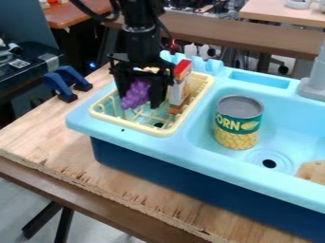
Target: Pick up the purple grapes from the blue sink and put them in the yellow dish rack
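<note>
Gripper [140,101] is in the upper left of the frame, over the yellow dish rack [127,124], and looks closed on the purple grapes [136,94]: one finger to each side, bunch between. Can't tell how firm the hold is. Arm comes in from the top edge and hangs near vertical.

Progress, my read: grasp looks made, release not done. Grapes are within the rack's outline. Can't tell how far the lower end is from the rack floor, or if they touch it. Whether this is a pick or a set-down can't be judged from one frame. What's left either way: grapes out of the gripper's hold.

Orientation: bunch is tilted, long axis steep, running from upper right to lower left. Narrower end points down and slightly to the lower left of the frame; broader end is up by the gripper body.

Around it: red and white box [179,88] stands in the rack just right of the gripper. Rack sits at the left end of the light-blue sink [190,154]. Corn can [238,122] stands upright in the basin, right of centre. Brown piece [313,172] at the right edge. Sink is on the wooden tabletop [54,149].
</note>
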`<state>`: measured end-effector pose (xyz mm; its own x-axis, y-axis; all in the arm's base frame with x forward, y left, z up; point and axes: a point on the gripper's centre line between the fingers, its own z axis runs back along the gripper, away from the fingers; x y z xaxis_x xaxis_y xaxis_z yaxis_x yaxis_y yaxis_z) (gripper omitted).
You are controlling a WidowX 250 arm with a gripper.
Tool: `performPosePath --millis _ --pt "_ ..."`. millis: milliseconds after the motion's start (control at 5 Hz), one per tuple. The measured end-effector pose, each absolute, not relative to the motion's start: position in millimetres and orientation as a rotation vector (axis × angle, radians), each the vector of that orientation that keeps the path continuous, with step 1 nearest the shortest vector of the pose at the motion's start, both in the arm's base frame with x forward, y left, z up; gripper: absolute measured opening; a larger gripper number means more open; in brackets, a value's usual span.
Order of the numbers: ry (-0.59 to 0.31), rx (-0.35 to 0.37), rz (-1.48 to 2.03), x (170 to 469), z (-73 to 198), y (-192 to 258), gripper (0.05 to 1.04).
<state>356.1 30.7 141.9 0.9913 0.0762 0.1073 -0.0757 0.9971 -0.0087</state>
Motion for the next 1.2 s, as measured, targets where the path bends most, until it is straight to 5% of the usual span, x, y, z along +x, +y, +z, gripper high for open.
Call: performPosePath --millis 600,800,1200 --pt "-0.046 -0.005 0.143 349.7 131.3 27.6 0.886" --pt "-0.039 -0.011 0.158 348.4 131.3 29.2 1.014" --pt "-0.058 -0.007 0.112 351.9 132.3 20.5 1.011"
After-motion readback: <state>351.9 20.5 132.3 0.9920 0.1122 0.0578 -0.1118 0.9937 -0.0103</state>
